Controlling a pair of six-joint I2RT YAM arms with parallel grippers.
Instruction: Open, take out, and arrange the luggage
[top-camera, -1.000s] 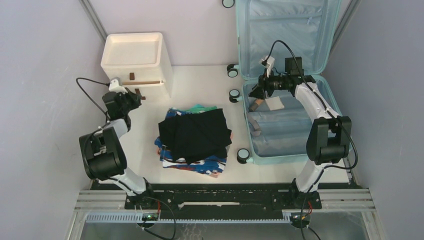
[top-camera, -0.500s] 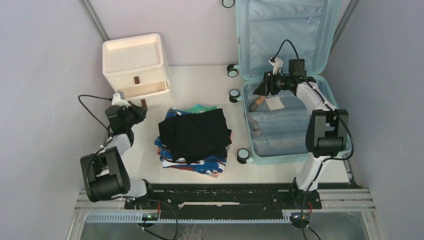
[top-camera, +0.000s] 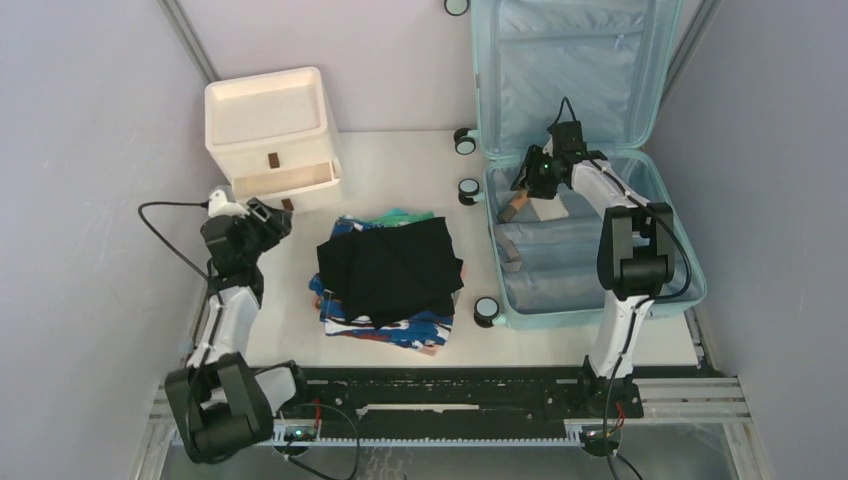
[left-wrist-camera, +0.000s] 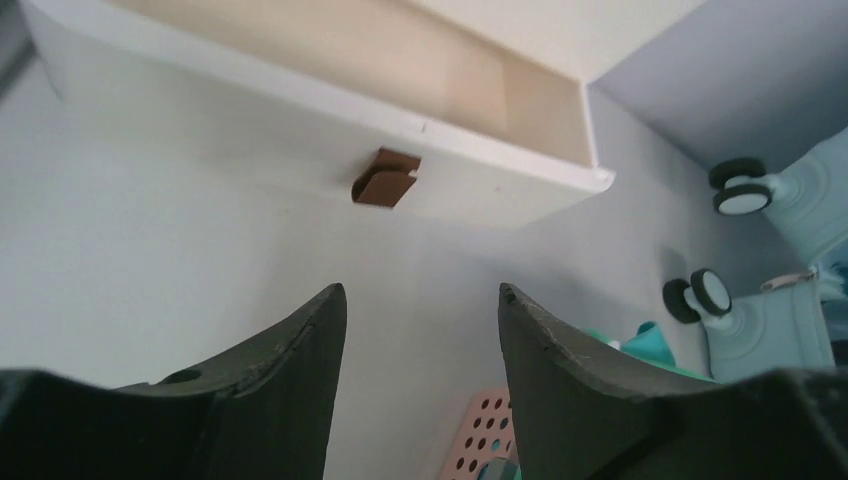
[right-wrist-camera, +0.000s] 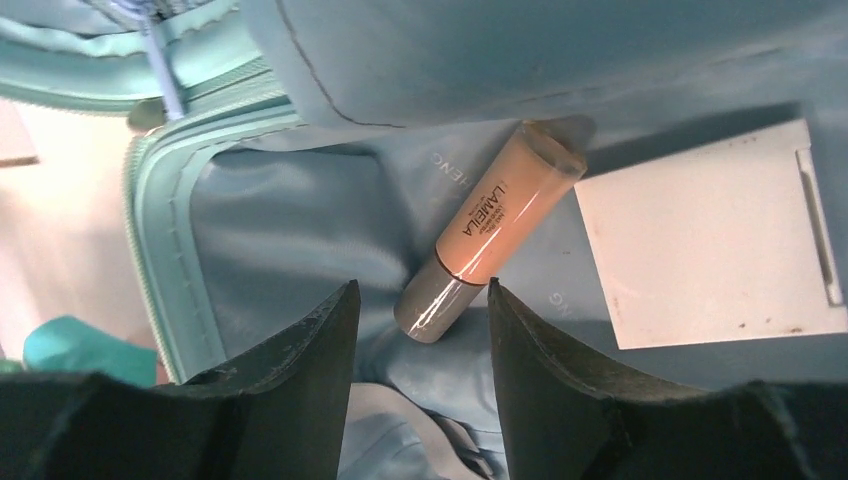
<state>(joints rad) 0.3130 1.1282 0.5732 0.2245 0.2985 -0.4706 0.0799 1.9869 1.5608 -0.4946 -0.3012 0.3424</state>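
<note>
The luggage (top-camera: 580, 60) lay open at the overhead view's right, with a clothes pile (top-camera: 390, 270) at centre. A tube (right-wrist-camera: 500, 215) and a white case (right-wrist-camera: 710, 235) lay inside, not yet removed, beneath the right gripper (right-wrist-camera: 420, 288), which was parted and empty. The left gripper (left-wrist-camera: 420, 295), also parted and empty, faced the cabinet's open drawer (left-wrist-camera: 200, 130).

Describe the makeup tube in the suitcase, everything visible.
The tube is a small cylinder: glossy peach-beige body printed LAMEILA, grey-silver cap, plastic by its look. It lies on its side, diagonally, on the luggage's light blue lining, its uncapped end against a fabric fold. A flat white case lies beside it, seemingly apart. The open right pincer hangs above its cap end, not gripping it.
</note>
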